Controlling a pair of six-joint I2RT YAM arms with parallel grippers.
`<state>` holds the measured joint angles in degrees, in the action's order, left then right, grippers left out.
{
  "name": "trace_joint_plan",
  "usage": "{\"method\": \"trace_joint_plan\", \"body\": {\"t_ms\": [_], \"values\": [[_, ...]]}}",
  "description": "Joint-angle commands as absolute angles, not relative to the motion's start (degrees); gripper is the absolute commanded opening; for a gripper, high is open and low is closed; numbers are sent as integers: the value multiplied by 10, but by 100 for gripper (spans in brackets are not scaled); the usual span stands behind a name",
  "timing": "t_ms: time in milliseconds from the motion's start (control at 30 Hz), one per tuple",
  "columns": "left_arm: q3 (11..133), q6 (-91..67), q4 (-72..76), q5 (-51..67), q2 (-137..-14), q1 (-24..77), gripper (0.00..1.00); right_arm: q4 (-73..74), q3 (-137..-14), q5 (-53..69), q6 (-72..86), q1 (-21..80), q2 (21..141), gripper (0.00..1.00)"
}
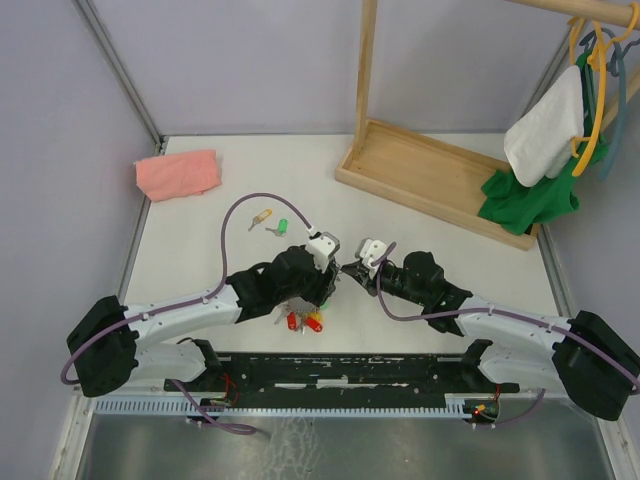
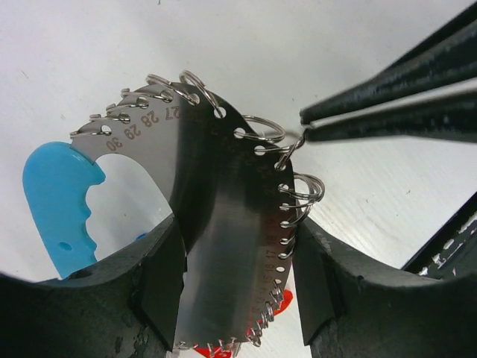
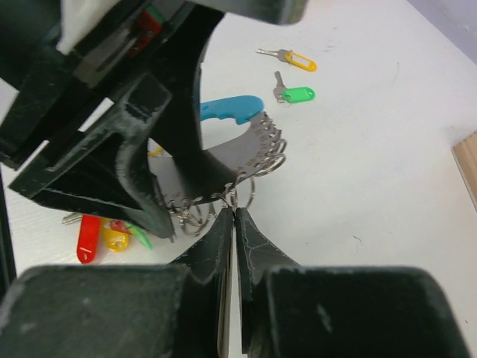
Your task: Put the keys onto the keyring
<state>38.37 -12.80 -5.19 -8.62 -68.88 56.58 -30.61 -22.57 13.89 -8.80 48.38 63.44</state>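
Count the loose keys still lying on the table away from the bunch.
2: the yellow key lies left, the green key right beside it, both beyond the left hand. More may hide under the arms.

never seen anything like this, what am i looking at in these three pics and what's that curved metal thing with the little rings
These are two robot arms bolted at the near edge of a white table. The wide picture looks down from above and behind them; the other two come from small cameras on each wrist.

The left claw grips a curved grey metal plate with a blue handle. Small wire rings hang through holes along its edge, and red and yellow key tags dangle below it.

The right claw has its tips pinched together on one of those small rings.

Two loose keys lie further back on the table, one with a yellow head, one with a green head. A pink cloth and a wooden clothes rack sit at the back.
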Motion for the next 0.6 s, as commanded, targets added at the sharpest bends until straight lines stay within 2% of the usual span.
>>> {"method": "trace_joint_plan", "body": {"t_ms": [0,433,567], "values": [[406,-158,-39,-66,-681,569,9,-289,-239,60,-98,480,622,10],[423,-172,-66,-84,-705,557,8,-250,-234,129,-95,480,596,23],[421,-172,-58,-74,-708,553,7,-296,-218,173,-87,480,600,27]]}}
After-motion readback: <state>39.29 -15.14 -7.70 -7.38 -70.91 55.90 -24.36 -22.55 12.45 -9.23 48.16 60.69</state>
